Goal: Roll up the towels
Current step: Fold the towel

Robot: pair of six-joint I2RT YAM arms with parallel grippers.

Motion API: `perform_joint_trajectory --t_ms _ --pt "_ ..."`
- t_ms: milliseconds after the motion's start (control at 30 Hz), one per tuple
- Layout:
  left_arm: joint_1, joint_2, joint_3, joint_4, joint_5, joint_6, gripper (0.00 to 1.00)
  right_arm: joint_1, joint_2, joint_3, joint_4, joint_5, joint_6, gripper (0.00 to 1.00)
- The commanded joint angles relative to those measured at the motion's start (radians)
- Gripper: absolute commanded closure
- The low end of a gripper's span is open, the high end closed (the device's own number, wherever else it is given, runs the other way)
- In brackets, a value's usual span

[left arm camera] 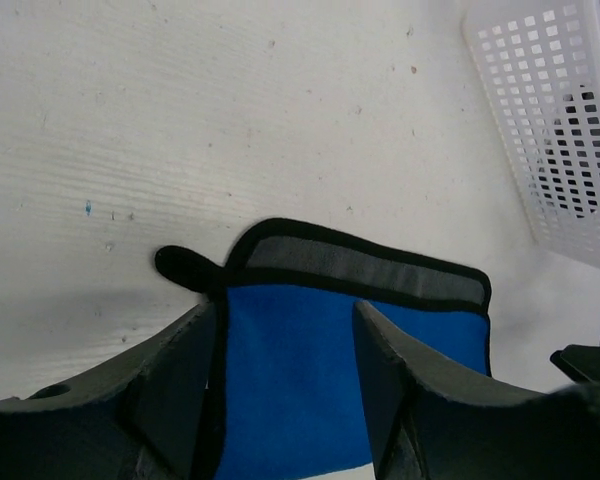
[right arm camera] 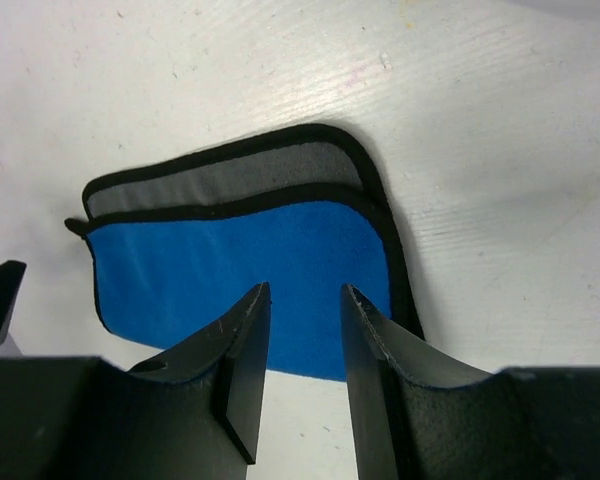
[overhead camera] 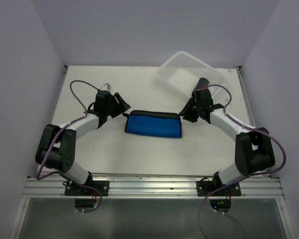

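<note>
Flanking the folded blue towel point(overhead camera: 153, 124) at the table's point(overhead camera: 89, 154) middle, the left pincer point(overhead camera: 122, 105) at its 9 o'clock end and the right pincer point(overhead camera: 188, 113) at 3 o'clock both stand open and empty. Rolling looks unstarted. Next, I judge, each must pinch an edge.

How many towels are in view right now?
1. The blue towel lies folded mid-table between the left gripper and right gripper; another may be hidden in the basket.
</note>
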Motion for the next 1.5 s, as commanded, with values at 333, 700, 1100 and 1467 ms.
perform_joint_trajectory --t_ms 333,700,1100,1467 --pt "-0.068 -0.061 -0.025 0.032 -0.038 0.094 0.45 0.015 -0.071 -0.058 -0.027 -0.052 -0.27 0.6" --pt "-0.073 0.025 0.025 -0.074 -0.181 0.152 0.48 0.016 0.133 0.037 0.007 -0.009 -0.342 0.58" --pt "-0.078 0.099 0.023 -0.042 -0.132 0.143 0.72 0.019 0.208 0.087 0.028 -0.012 -0.356 0.77" --pt "-0.078 0.129 0.021 -0.042 -0.149 0.152 0.83 0.035 0.222 0.098 -0.021 0.056 -0.394 0.69"
